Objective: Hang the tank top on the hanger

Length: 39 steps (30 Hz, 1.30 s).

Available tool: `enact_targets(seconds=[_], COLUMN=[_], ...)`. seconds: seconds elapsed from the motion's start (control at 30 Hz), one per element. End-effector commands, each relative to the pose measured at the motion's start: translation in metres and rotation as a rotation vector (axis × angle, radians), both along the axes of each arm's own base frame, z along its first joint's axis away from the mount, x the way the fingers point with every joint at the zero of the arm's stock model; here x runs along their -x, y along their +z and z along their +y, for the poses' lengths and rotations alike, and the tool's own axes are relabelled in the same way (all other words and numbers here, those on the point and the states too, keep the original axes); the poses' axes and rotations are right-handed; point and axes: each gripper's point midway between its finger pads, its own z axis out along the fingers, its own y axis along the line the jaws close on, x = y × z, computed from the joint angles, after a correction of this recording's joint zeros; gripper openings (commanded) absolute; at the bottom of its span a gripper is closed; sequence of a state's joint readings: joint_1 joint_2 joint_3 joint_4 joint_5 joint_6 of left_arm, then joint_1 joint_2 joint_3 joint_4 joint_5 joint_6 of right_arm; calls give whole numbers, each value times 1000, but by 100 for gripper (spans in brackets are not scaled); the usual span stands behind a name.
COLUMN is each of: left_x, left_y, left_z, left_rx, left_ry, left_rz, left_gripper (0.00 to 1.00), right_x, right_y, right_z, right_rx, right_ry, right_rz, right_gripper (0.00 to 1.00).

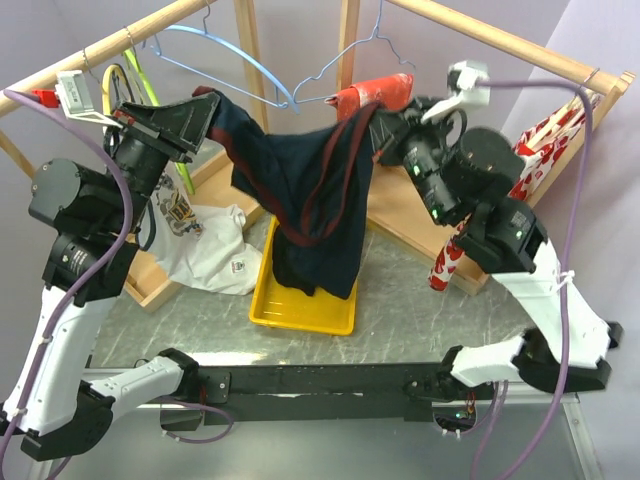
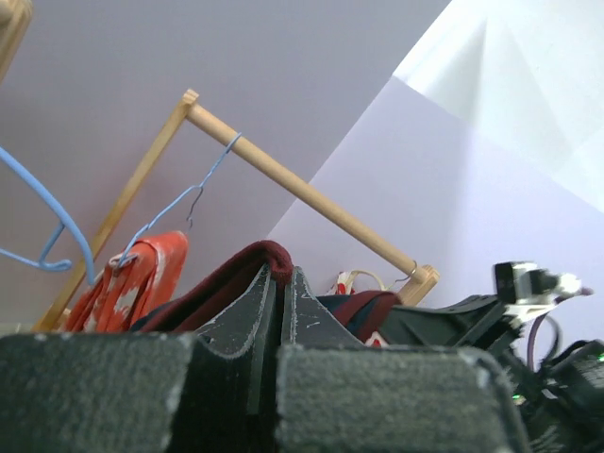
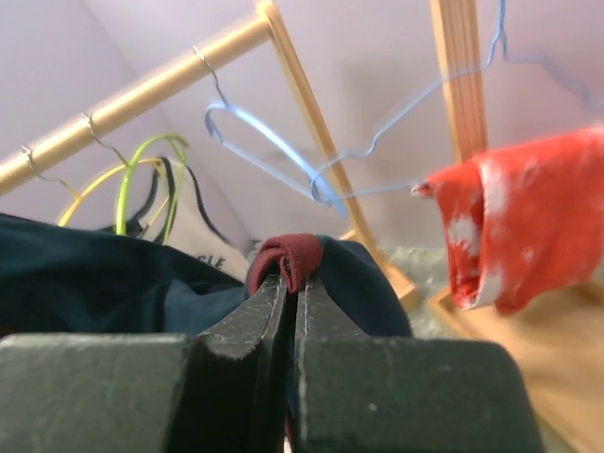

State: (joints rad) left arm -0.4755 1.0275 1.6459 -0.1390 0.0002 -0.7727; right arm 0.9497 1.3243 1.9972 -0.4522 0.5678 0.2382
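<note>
Top view: holding the tank top (image 1: 300, 190) up in mid-air under the wooden rack (image 1: 150, 25), with left jaws and right jaws both clamped on its red-trimmed edge. Stretched left to right between the two grips, so long axis running sideways. Sagging in the middle, with the body dangling onto or just over the yellow tray (image 1: 300, 318); cannot tell which. Not yet on the hanger (image 1: 146, 85), hooked at the rack's left end and well apart from the cloth. Judged: lifted and spread done, all the threading left to do.

Left wrist view: pressed together on a fold of dark red trim, navy cloth trailing off below the rack's far bar.

Right wrist view: likewise nipping a red-trim fold. Beyond it, hanger dangling from the rack beside a yellow hanger (image 3: 90, 187), none of the navy cloth on it.
</note>
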Motion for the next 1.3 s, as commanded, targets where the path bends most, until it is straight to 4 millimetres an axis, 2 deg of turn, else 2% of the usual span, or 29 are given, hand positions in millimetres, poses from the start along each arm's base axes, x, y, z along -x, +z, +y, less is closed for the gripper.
enact_targets(seconds=[0.0,0.03,0.07,0.1,0.13,0.17,0.2,0.23,0.27,0.3,0.33,0.37,0.43,0.47,0.53,0.57,0.63,0.67,0.7,0.77,0.9,1.0,1.27], left_x=[7,0,-4,-8,-19,-25,-26,-33,-29,-34,-39,-40,-44,-47,-49,-50,-48,-48,-47,-41,-29,-26,-22], left_y=[2,-14,-26,-39,-69,-88,-107,-148,-165,-183,-216,-230,-265,-273,-285,-288,-287,-287,-285,-272,-237,-224,-218], left_z=[-6,-11,-15,-21,-29,-34,-44,-55,-67,-69,-75,-79,-80,-76,-71,-67,-61,-58,-55,-46,-22,-17,-18], left_rx=[-9,-25,-34,-45,-71,-84,-98,-136,-147,-152,-175,-178,-206,-207,-218,-220,-213,-213,-208,-184,-135,-134,-126], left_ry=[-46,-51,-65,-80,-82,-80,-99,-108,-145,-126,-124,-127,-113,-85,-53,-31,-14,1,12,27,88,98,81], left_rz=[-14,27,56,89,154,194,236,311,340,376,429,460,526,543,569,575,565,566,563,529,454,435,424], left_gripper=[1,1,1,1,1,1,1,1,1,1,1,1,1,1,1,1,1,1,1,1,1,1,1], right_x=[-12,-16,-19,-27,-27,-29,-31,-30,-28,-26,-23,-17,-6,-2,16,21,32,44,48,57,61,62,64], right_y=[-83,-100,-148,-171,-191,-241,-261,-281,-316,-332,-344,-359,-364,-365,-369,-367,-366,-373,-375,-387,-395,-396,-406], right_z=[13,11,9,-3,0,-2,-10,-11,-15,-17,-18,-20,-12,-16,-5,-3,14,30,39,57,76,87,124], right_rx=[-33,-48,-35,-41,-56,-49,-55,-48,-17,2,14,24,24,28,69,70,72,99,114,179,216,197,186], right_ry=[109,113,108,74,108,102,85,81,61,51,46,47,78,55,72,62,115,170,192,210,242,276,390], right_rz=[161,184,273,313,345,449,487,527,596,629,655,677,676,667,663,647,637,651,649,663,661,654,677], right_gripper=[0,0,0,0,0,1,3,7,21,30,48,56,72,75,77,76,73,72,72,70,63,61,50])
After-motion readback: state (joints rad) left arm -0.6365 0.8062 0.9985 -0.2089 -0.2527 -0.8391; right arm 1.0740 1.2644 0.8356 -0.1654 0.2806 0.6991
